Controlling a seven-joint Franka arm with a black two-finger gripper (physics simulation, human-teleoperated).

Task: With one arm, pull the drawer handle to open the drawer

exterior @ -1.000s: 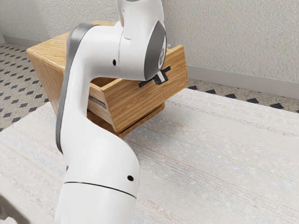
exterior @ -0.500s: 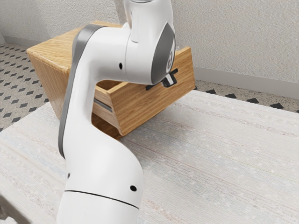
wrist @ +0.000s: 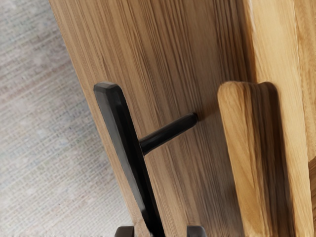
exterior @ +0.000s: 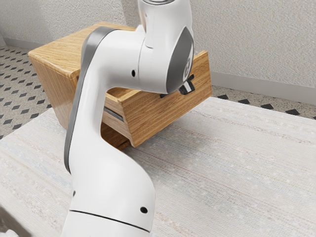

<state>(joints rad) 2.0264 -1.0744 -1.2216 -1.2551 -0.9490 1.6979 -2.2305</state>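
Observation:
The wooden drawer [exterior: 158, 106] sticks far out of the wooden cabinet [exterior: 54, 59] toward the exterior view's right, its front hanging over the table. On that front is a thin black bar handle [exterior: 164, 95]. My gripper [exterior: 185, 89] sits at the handle, mostly hidden behind my white forearm. In the wrist view the black handle [wrist: 123, 153] stands off the drawer front [wrist: 187, 59] on a short post [wrist: 168, 131]. The bar runs down between my two dark fingertips [wrist: 124, 231], and my gripper [wrist: 160, 231] is open around it.
The pale woven table top [exterior: 237, 158] stretches to the exterior view's right and front. My white arm [exterior: 108, 163] covers the cabinet's front. A tiled floor [exterior: 19, 84] and a white wall lie behind. A rounded wooden slab [wrist: 252, 163] shows beside the handle.
The drawer has slid further out of the cabinet toward the exterior view's right, and my gripper has moved with it, staying on the handle.

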